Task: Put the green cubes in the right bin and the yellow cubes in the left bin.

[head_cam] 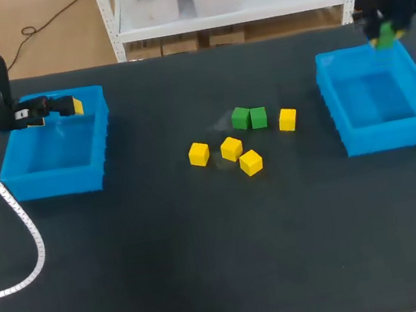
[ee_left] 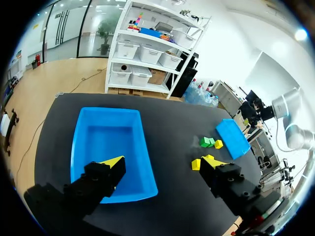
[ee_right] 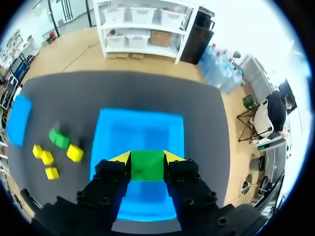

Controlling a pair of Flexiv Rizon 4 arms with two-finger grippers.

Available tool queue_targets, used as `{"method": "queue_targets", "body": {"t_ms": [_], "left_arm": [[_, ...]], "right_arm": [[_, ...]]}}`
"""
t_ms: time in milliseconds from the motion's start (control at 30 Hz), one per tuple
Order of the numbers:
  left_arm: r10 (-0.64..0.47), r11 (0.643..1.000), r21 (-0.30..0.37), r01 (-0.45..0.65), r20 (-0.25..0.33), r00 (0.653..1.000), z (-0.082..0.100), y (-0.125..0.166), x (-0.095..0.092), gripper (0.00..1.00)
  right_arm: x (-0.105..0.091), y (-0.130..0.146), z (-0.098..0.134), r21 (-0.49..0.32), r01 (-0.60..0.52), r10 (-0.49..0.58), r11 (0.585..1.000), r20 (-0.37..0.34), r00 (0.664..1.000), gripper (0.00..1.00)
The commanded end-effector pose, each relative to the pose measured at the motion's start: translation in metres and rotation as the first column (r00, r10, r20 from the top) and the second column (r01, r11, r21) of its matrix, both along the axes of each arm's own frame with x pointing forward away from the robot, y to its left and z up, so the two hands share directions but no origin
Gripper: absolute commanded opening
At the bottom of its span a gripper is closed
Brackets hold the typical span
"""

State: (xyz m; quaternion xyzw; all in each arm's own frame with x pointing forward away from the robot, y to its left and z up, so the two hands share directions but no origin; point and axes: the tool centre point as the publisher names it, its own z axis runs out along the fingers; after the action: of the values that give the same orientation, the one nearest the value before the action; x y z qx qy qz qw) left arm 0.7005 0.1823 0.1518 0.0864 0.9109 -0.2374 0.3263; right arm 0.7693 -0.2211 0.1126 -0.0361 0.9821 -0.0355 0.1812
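While right gripper (ee_right: 147, 158) clamps a smooth green cube (ee_right: 147, 168), left gripper (ee_left: 163, 162) apparently gapes wide.

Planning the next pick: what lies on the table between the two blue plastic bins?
Two green cubes and four yellow cubes, seen in the head view.

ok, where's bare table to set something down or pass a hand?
Bare: the near strip of the table, bar the cable at its left; the gap between left bin and cubes; the far strip behind them. Crowded: among the cubes mid-table; their gap to the right bin is narrower.
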Motion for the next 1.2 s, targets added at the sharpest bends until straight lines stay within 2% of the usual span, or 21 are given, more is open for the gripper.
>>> {"method": "queue_targets", "body": {"t_ms": [33,233,267,300,433,600,700,833,867,933,967,1067,1200], "left_arm": [[-0.005,1.0,-0.008,0.005,0.006,1.0,-0.002,0.002,0.0,1.0],[-0.005,1.0,-0.008,0.005,0.006,1.0,-0.002,0.002,0.0,1.0],[-0.005,1.0,-0.008,0.005,0.006,1.0,-0.002,0.002,0.0,1.0],[-0.005,1.0,-0.008,0.005,0.006,1.0,-0.002,0.002,0.0,1.0],[-0.005,1.0,-0.008,0.005,0.006,1.0,-0.002,0.002,0.0,1.0],[-0.005,1.0,-0.008,0.005,0.006,1.0,-0.002,0.002,0.0,1.0],[-0.005,1.0,-0.008,0.005,0.006,1.0,-0.002,0.002,0.0,1.0],[-0.005,1.0,-0.008,0.005,0.006,1.0,-0.002,0.002,0.0,1.0],[-0.005,1.0,-0.008,0.005,0.006,1.0,-0.002,0.002,0.0,1.0],[-0.005,1.0,-0.008,0.005,0.006,1.0,-0.002,0.002,0.0,1.0],[-0.005,1.0,-0.008,0.005,0.006,1.0,-0.002,0.002,0.0,1.0],[-0.005,1.0,-0.008,0.005,0.006,1.0,-0.002,0.002,0.0,1.0],[-0.005,1.0,-0.008,0.005,0.006,1.0,-0.002,0.002,0.0,1.0]], "right_arm": [[-0.021,0.006,-0.029,0.01,-0.019,0.017,1.0,0.151,0.988,0.0],[-0.017,0.014,-0.053,-0.014,-0.029,0.03,0.999,0.097,0.995,0.0],[-0.016,0.015,-0.054,-0.026,-0.022,0.024,0.999,0.094,0.995,0.19],[-0.014,0.016,-0.053,-0.022,-0.027,0.029,0.999,0.098,0.995,1.0],[-0.001,0.019,-0.035,-0.042,-0.025,0.031,0.999,0.14,0.99,1.0],[0.024,0.04,0.013,-0.087,-0.139,0.155,0.986,0.229,0.961,1.0],[0.035,0.065,0.045,-0.134,-0.268,0.295,0.954,0.263,0.919,1.0],[0.037,0.1,0.06,-0.178,-0.415,0.449,0.892,0.263,0.854,1.0],[0.036,0.114,0.06,-0.199,-0.48,0.518,0.855,0.252,0.818,1.0],[0.031,0.131,0.058,-0.209,-0.555,0.592,0.805,0.228,0.773,1.0],[0.026,0.145,0.055,-0.22,-0.622,0.659,0.751,0.206,0.723,1.0],[0.019,0.168,0.045,-0.222,-0.732,0.764,0.644,0.141,0.63,1.0],[0.007,0.187,0.025,-0.26,-0.838,0.874,0.48,0.057,0.483,1.0]]}}
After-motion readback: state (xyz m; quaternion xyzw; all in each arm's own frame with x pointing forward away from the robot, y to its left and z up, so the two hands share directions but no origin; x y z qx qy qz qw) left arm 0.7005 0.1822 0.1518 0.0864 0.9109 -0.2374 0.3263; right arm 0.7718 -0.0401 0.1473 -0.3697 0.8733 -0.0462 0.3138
